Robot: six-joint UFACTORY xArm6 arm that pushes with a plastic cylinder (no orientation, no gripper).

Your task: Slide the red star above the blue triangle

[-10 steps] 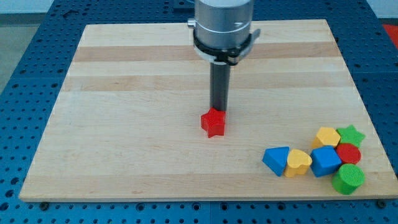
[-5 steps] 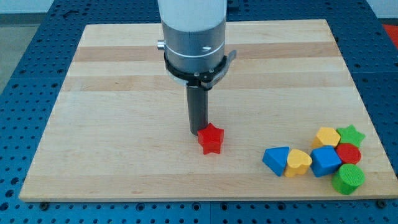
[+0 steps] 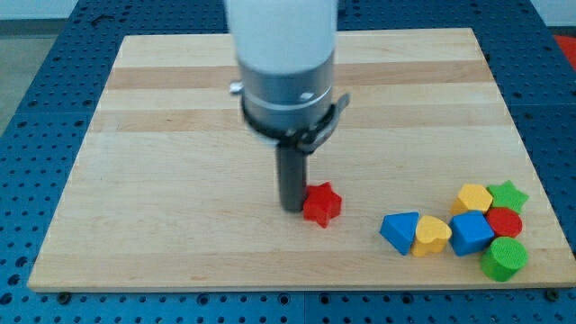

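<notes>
The red star lies on the wooden board, a little below the middle. My tip stands right against the star's left side. The blue triangle lies to the star's right and slightly lower, at the left end of a cluster of blocks. A gap of bare board separates the star from the triangle.
Right of the blue triangle sit a yellow heart, a blue cube, a yellow hexagon, a green star, a red cylinder and a green cylinder, close to the board's lower right edge.
My tip moved from behind the star round to its left side. The red star slid down and to the right, closer to the blue triangle.
</notes>
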